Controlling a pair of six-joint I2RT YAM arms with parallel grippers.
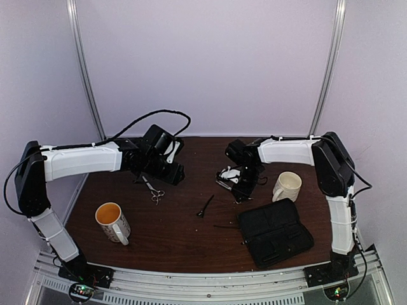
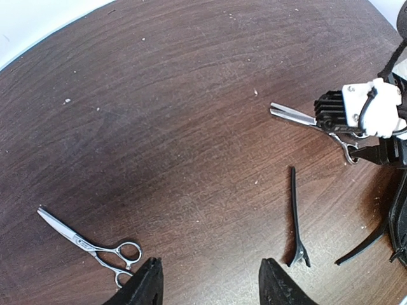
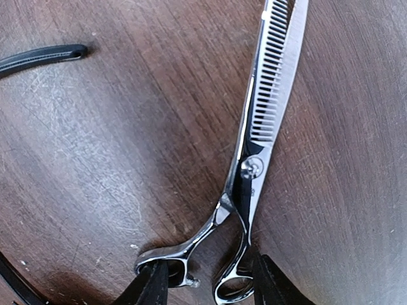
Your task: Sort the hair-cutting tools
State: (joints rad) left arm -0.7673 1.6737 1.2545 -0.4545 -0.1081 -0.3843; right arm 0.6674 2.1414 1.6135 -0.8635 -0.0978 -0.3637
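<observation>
Right now the toothed scissors (image 3: 257, 146) point away from my right wrist across the brown table (image 3: 95, 159). Their two ring handles sit between the fingers (image 3: 149, 289) of my right gripper (image 3: 210, 276). The jaws stand partly apart, one on each side of the rings and very close to them. I cannot tell whether they are pressing on the metal or only standing beside it.

The plain scissors (image 2: 89, 244) lie flat to the left of the table's middle, blades closed. Their rings are well below the fingers (image 2: 143, 289) of my left gripper (image 2: 210, 283). That gripper hangs over them with its jaws partly apart, only bare wood between them.

One hair clip (image 1: 205, 206) lies in the middle of the table, between the two pairs of scissors and a little nearer to my bases, touching neither pair. The second hair clip (image 1: 224, 226) lies just beside the left edge of the black case (image 1: 275, 232); whether it touches the case I cannot tell.

The case lies flat at the right front of the table. Behind it, to the right of my right gripper, stands a white mug (image 1: 287, 186). A mug with an orange inside (image 1: 112, 222) stands at the left front, well apart from all four tools.
</observation>
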